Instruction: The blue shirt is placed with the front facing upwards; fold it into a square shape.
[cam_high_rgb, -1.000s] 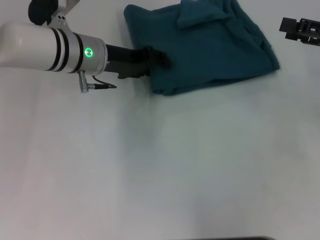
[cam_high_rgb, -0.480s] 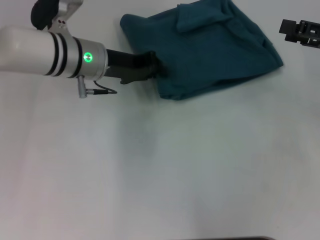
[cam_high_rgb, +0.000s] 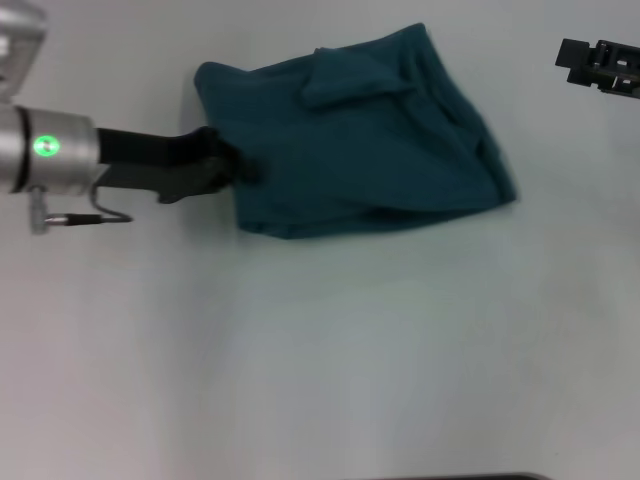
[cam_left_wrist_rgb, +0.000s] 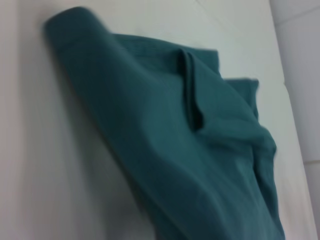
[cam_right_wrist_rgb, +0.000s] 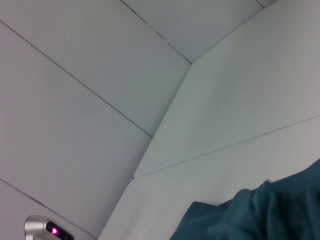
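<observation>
Blue shirt (cam_high_rgb: 370, 150) material is seen bunched in a loosely folded heap on the white table (cam_high_rgb: 320, 350), at the far side and slightly left of centre. At the left, the left gripper (cam_high_rgb: 232, 168) is positioned at the heap's left edge, with its fingers closed on a pinch of cloth. The fabric is judged soft, light and limp; sagging and trailing are to be expected when it is lifted or dragged. Creases and a raised flap are visible on the upper layer. A hold at a hem or outer corner is advised, so that one layer is taken. At the far right, the right gripper (cam_high_rgb: 600, 62) is parked well apart; its finger state cannot be told.
</observation>
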